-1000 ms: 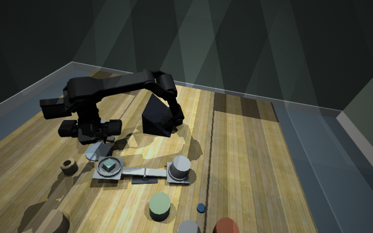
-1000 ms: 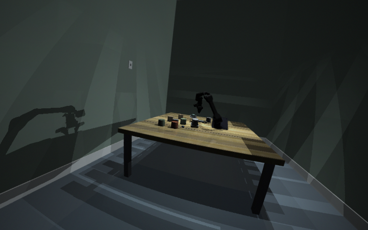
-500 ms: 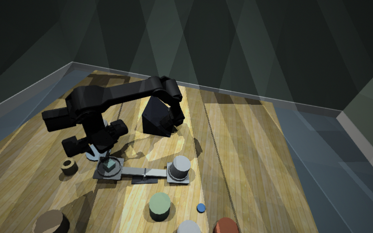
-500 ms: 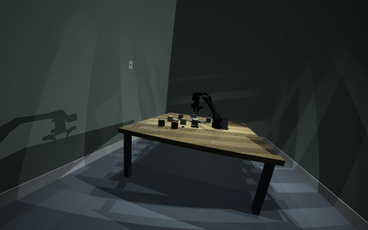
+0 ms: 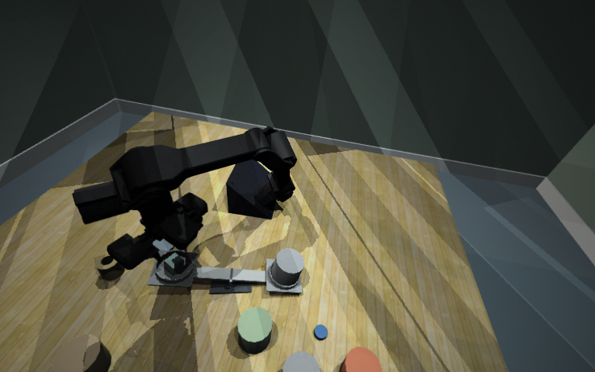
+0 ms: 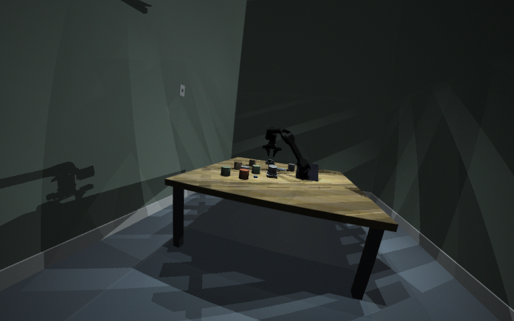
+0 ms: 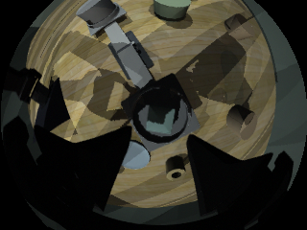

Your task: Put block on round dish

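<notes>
The teal block (image 5: 175, 261) (image 7: 161, 122) lies uncovered in the ringed pan at one end of the balance (image 5: 252, 275) (image 7: 127, 55). One grey cup (image 5: 287, 267) (image 6: 272, 169) (image 7: 98, 11) stands upside down on the other end. The other grey cup (image 6: 291, 166) stands on the table near the arm's base; the arm hides it in the top view. The pale round dish (image 5: 162, 244) (image 7: 136, 155) lies beside the block's pan, partly hidden, with no cup seen on it. My gripper (image 6: 271, 155) (image 7: 160, 135) is open and empty, pointing down above the block's pan.
A hollow tan cylinder (image 5: 107, 265) (image 7: 176, 170) stands near the dish. A green cylinder (image 5: 255, 326) (image 7: 172, 7), a blue disc (image 5: 321, 332), an orange cylinder (image 5: 360, 361) (image 6: 243, 173) and a tan cylinder (image 5: 80, 355) lie beyond the balance.
</notes>
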